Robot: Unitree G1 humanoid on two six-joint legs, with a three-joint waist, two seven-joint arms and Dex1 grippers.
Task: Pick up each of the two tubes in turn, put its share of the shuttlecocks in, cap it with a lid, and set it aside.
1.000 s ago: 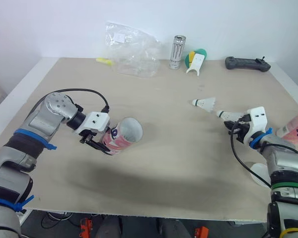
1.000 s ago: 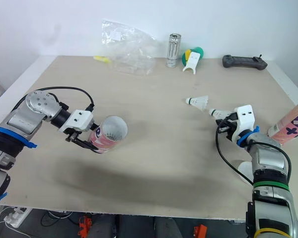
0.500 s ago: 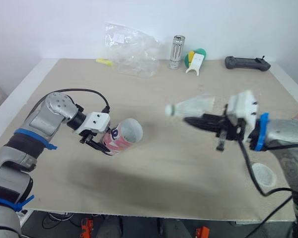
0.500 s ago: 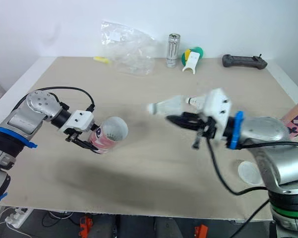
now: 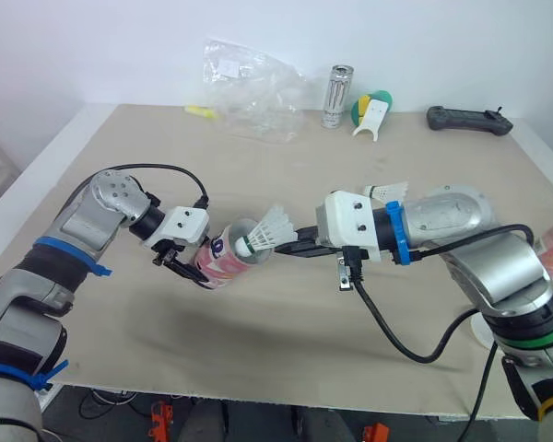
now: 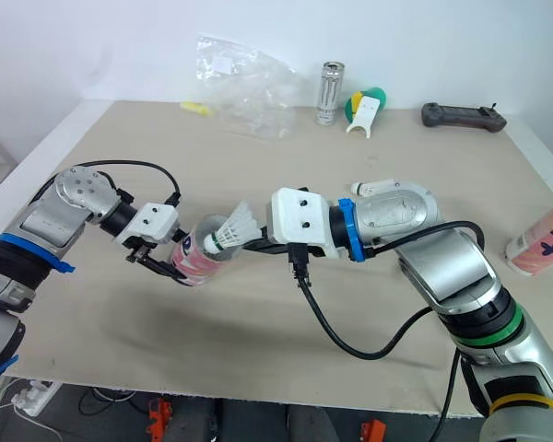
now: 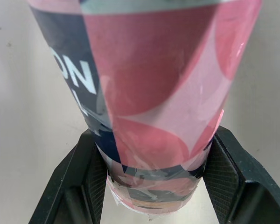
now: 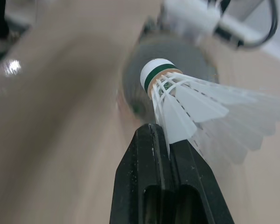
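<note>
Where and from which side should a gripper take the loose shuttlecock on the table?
Pinch the loose shuttlecock by its feather skirt, probably from above: it lies on its side, cork toward the robot's left, so the cork stays free.

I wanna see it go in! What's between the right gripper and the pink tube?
A white shuttlecock, pinched in the right gripper, cork tip at the pink tube's open mouth, seen in the left eye view.

A pale wooden bench (image 5: 286, 350) with a white rim stands against a plain white wall (image 5: 92, 46); beneath the bench's near edge lies dark floor (image 5: 258, 425).
</note>
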